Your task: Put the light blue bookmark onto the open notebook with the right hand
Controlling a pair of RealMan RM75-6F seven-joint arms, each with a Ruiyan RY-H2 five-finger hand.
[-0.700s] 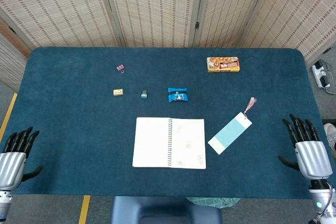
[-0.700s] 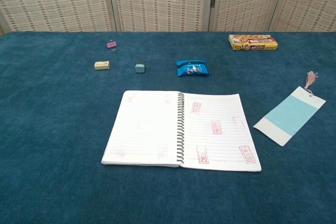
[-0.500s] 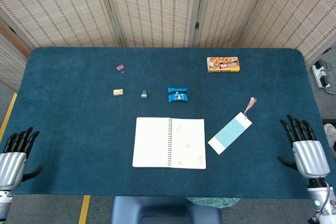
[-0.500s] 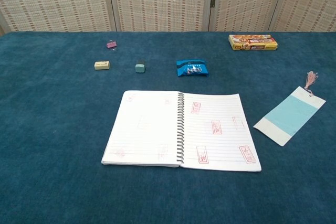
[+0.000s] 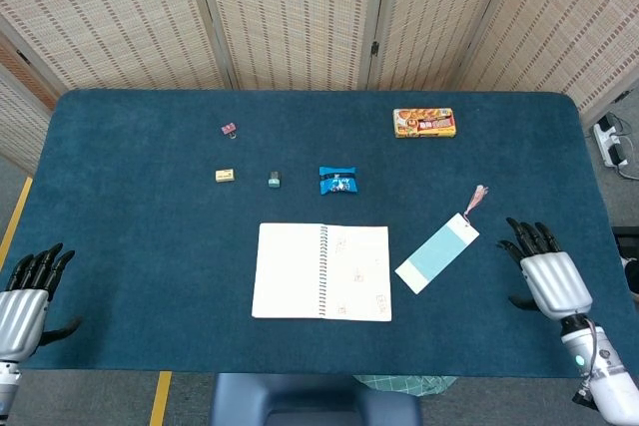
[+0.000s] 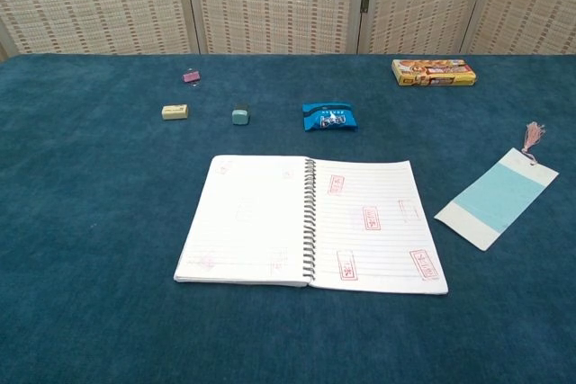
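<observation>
The light blue bookmark [image 5: 437, 252] [image 6: 497, 197] lies flat on the blue table, slanted, its pink tassel [image 5: 476, 197] pointing to the far right. Just left of it the spiral notebook [image 5: 321, 271] [image 6: 310, 222] lies open, its white pages stamped in red. My right hand [image 5: 544, 276] hovers near the table's front right, open with fingers spread, a short way right of the bookmark and holding nothing. My left hand [image 5: 25, 296] is open at the front left corner, far from both. The chest view shows neither hand.
Behind the notebook lie a blue snack packet [image 5: 337, 181], a small teal block [image 5: 274, 180], a cream eraser [image 5: 225, 176] and a pink clip [image 5: 229, 130]. An orange box [image 5: 423, 123] sits at the back right. A folding screen backs the table [image 5: 130, 236].
My right hand has moved left over the table toward the bookmark. The left hand, bookmark and notebook have stayed put.
</observation>
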